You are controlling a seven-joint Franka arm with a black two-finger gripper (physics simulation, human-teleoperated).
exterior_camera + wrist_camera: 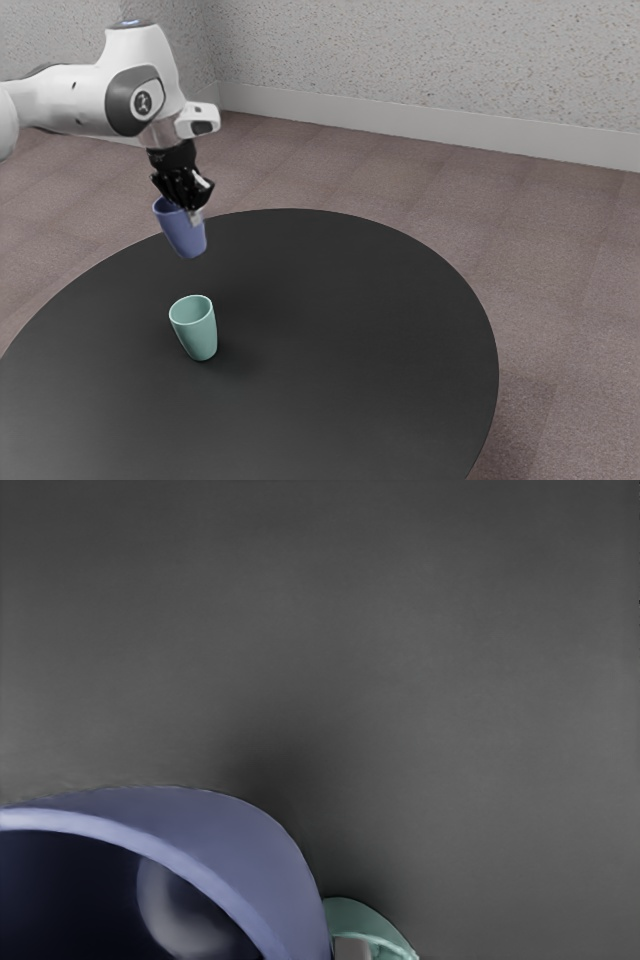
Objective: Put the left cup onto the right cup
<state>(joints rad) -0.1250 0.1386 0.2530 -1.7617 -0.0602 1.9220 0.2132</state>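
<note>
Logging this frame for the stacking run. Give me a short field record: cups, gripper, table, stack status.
blue cup: lifted clear of the table, tilted, held at its rim
gripper: shut on blue cup
green cup: upright on the table, open end up, untouched
table: round, black
relation: in the wrist view, green cup peeks out past the blue cup's rim
stack status: not yet stacked, cups apart

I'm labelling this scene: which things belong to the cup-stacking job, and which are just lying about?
Job: blue cup, held tilted in the air by the pincer; green cup, standing upright.
Lying about: round black table, merely the support under them.
</note>
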